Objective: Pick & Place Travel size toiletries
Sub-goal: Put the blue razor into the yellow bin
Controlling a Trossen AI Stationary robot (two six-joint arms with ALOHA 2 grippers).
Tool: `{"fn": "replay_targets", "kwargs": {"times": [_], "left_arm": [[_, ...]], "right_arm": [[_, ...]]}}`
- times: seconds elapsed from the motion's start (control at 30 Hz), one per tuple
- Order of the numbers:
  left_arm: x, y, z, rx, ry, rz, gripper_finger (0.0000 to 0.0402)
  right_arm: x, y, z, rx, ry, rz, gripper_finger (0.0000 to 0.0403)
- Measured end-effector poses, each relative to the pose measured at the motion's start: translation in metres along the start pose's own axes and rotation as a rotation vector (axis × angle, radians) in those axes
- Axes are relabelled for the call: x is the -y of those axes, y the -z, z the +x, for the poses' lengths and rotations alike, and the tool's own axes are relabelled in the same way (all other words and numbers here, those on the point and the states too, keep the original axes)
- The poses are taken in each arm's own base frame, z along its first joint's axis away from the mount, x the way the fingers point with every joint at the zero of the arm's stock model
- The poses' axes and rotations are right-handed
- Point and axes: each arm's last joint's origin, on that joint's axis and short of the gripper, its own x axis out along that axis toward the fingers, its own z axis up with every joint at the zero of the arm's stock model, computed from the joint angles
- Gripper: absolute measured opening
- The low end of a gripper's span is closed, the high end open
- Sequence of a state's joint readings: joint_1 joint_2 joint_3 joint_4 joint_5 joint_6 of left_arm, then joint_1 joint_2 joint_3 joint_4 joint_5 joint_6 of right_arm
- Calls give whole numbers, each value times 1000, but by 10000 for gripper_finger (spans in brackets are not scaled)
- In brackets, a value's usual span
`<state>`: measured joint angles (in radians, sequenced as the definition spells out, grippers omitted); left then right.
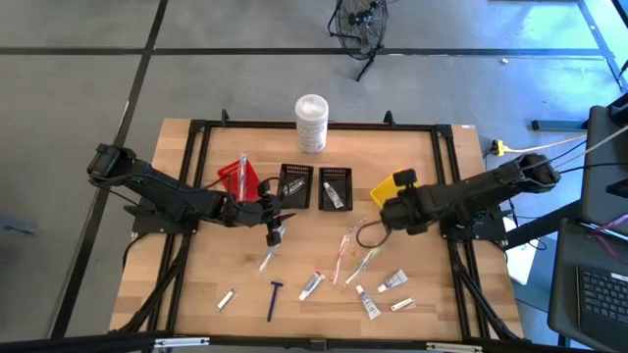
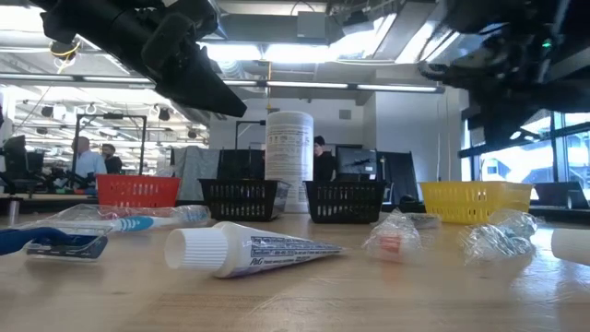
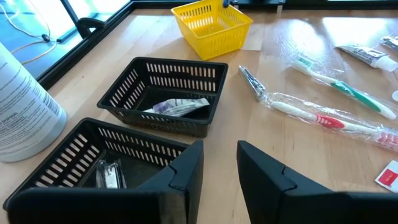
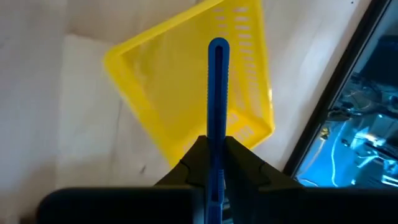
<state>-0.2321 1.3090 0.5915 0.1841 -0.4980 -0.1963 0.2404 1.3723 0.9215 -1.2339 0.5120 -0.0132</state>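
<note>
My right gripper (image 1: 385, 208) hangs over the yellow bin (image 4: 186, 81), shut on a dark blue razor (image 4: 217, 93). My left gripper (image 3: 219, 174) is open and empty, above the near side of two black bins (image 1: 294, 186). One black bin holds a white tube (image 3: 177, 107), the other a small metal item (image 3: 109, 175). On the table lie wrapped toothbrushes (image 1: 345, 250), small tubes (image 1: 312, 285), sachets (image 1: 227, 299) and a second blue razor (image 1: 274, 299). My right gripper pinches the blue razor's slim handle (image 4: 216, 152) between its two fingers. The handle runs along the fingers and sticks out past their tips (image 4: 218, 46), lifted clear above the yellow bin. The razor's other end is hidden behind the fingers.
A red bin (image 1: 238, 178) sits left of the black bins, and a tall white canister (image 1: 312, 123) stands at the far edge. A black frame (image 1: 196, 132) rims the table. Bare wood lies between the bins and the scattered items.
</note>
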Motion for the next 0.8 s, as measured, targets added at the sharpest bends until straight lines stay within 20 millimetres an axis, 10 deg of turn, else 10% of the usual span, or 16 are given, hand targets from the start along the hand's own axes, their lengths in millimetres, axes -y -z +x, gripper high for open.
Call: {"fn": "replay_targets", "kwargs": {"times": [0.37,0.8], "left_arm": [[0,-1,0,6,3,21,92],[2,0,0,-6,65,24,92]], "right_arm": [[40,-4,20,85,-102,113,29],[36,17,68,78,-249,98,29]]}}
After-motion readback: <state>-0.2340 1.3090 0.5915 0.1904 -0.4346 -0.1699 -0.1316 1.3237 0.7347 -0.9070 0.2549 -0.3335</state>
